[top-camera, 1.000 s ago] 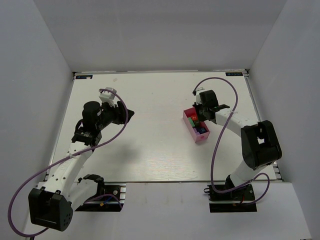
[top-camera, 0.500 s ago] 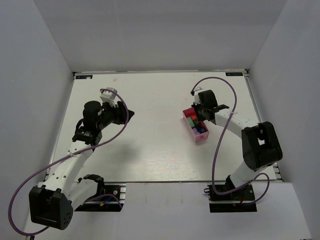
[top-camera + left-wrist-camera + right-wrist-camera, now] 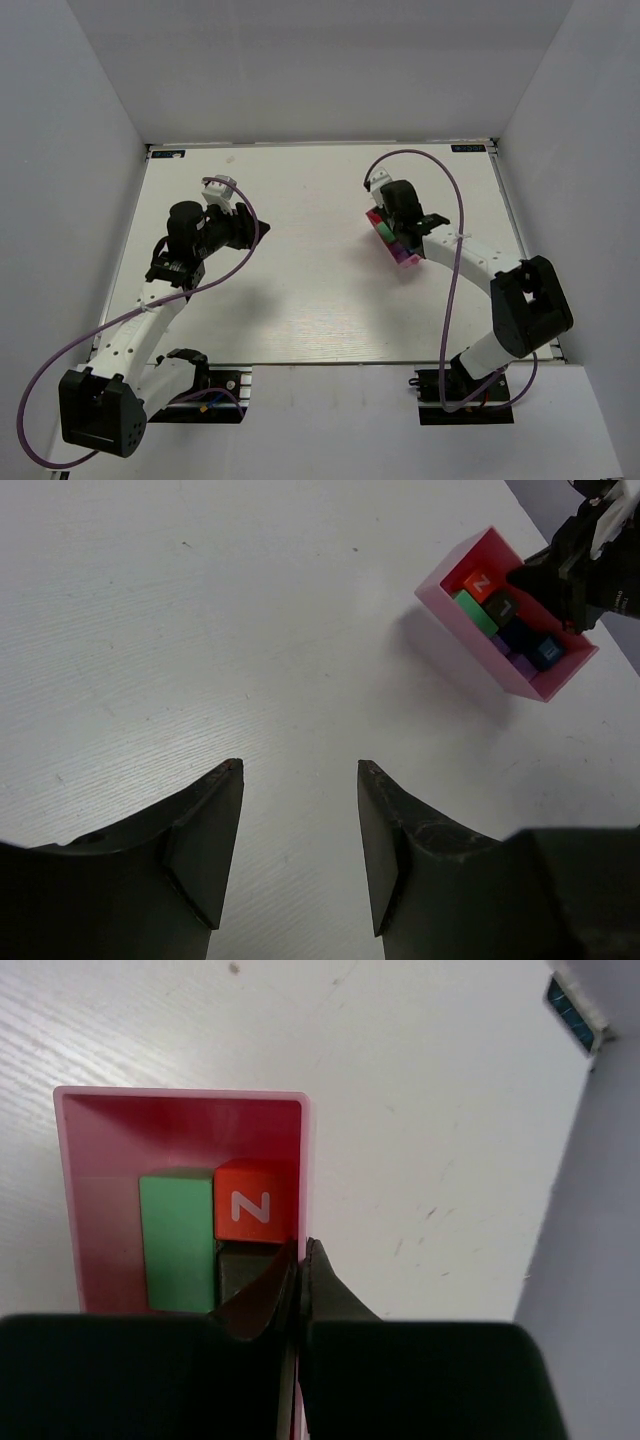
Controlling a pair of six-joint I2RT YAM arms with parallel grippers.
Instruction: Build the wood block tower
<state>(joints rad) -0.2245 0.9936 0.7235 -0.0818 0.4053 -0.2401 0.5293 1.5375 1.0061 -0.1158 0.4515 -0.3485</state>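
The wood blocks for the tower lie packed inside a pink box [image 3: 403, 250]. A red one marked N [image 3: 255, 1210], a green one [image 3: 178, 1240] and a dark one [image 3: 235, 1265] show in the right wrist view. The left wrist view adds a blue one [image 3: 545, 652] and a purple one [image 3: 522, 666]. My right gripper [image 3: 300, 1248] is shut on the box's right wall [image 3: 306, 1160], one finger inside and one outside. The box hangs tilted above the table. My left gripper [image 3: 300, 772] hovers open over bare table, well left of the box [image 3: 478, 645], with nothing between its fingers.
White walls close in the white table [image 3: 300, 290] at the back and on both sides. A purple cable [image 3: 452, 250] loops over the right arm, and another cable [image 3: 235, 265] trails from the left arm.
My right gripper has closed on the box wall, then carried the box up and toward the far left, tilting it. The left jaws have narrowed a little; that arm has barely moved.
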